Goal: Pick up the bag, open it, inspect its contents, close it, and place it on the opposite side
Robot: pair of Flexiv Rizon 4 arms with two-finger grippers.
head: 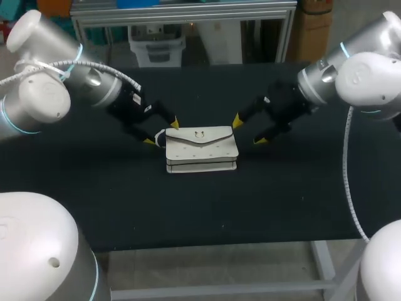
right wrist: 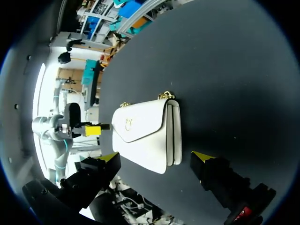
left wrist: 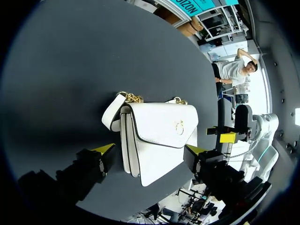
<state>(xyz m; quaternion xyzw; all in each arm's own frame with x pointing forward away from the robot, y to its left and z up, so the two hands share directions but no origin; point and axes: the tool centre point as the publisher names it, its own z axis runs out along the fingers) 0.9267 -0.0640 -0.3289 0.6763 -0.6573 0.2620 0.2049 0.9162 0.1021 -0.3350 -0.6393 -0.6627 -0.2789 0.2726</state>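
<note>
1. The white bag (head: 201,149) lies flat on the desk (head: 282,200), flap shut and facing up, between my two pincers.
2. My left pincer (head: 161,132) is spread wide, not gripping; one end of the bag sits between its fingers, apart from both.
3. My right pincer (head: 249,130) is likewise spread and empty, with the bag's other end just ahead.
4. Risk: the strap (left wrist: 112,112) and gold chain (left wrist: 133,97) lie just ahead of the left pincer. I could snag those and leave the body behind.
5. Risk: one finger landing first would likely shove the bag across the desk.
6. The desk is dark and matte. With both pincers so near the bag, the arms have little room between them and could clash.
</note>
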